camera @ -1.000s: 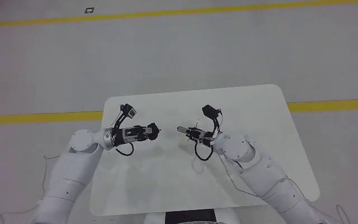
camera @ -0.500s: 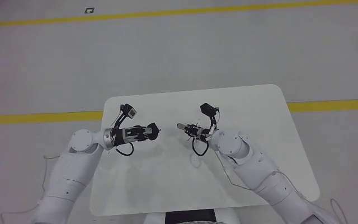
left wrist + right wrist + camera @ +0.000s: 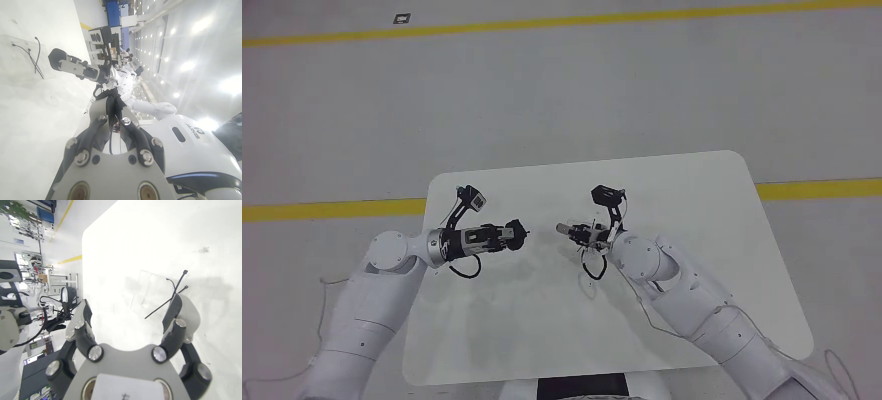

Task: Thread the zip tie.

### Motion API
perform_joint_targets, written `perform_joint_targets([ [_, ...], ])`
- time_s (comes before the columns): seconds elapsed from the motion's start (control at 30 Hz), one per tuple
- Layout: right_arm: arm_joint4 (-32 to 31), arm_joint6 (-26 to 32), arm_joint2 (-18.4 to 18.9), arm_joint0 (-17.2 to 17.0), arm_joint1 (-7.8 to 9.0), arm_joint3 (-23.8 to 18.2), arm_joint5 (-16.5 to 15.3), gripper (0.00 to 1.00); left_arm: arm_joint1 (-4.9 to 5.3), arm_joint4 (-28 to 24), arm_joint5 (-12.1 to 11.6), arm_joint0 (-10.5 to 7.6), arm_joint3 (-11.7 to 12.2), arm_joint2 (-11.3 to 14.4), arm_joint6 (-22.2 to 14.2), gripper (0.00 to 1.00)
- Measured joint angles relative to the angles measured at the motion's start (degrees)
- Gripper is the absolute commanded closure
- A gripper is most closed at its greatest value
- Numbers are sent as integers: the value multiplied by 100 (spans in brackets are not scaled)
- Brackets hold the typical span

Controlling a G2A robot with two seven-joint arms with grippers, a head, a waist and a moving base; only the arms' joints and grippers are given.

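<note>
A white surface (image 3: 712, 200) with rounded corners stands on a pale grey floor with yellow lines. A large hall is visible behind it.

The left claw (image 3: 113, 102) hangs above the surface. It is clenched on what I take for a black zip tie (image 3: 110, 136), whose thin strap runs back between the fingers. The right claw (image 3: 130, 311) is released, with its pads wide apart, and it faces the left one from near. Under it, a clear sheet (image 3: 147, 289) lies on the surface and carries the loose zip ties (image 3: 175, 292), which cross each other.

I judge that such a tie is very light, smooth and springy. The strap bends easily, and only the small head is stiff. The best hold is probably close to the head on one side and close to the tail tip on the other, so that the tip does not wander.

Count: one surface, one clear sheet, two claws, three loose ties and one held tie.
</note>
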Motion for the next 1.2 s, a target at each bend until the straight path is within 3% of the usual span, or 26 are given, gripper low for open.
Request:
perform_joint_targets([
  [0.3,-581,324,321,-154,-343,134,0,0,0,0,0,0,0,0,0,100],
  [0.8,-638,196,323,-220,-358,161,-116,0,0,0,0,0,0,0,0,100],
  [1.2,-905,85,225,-163,-408,259,0,0,0,0,0,0,0,0,0,100],
])
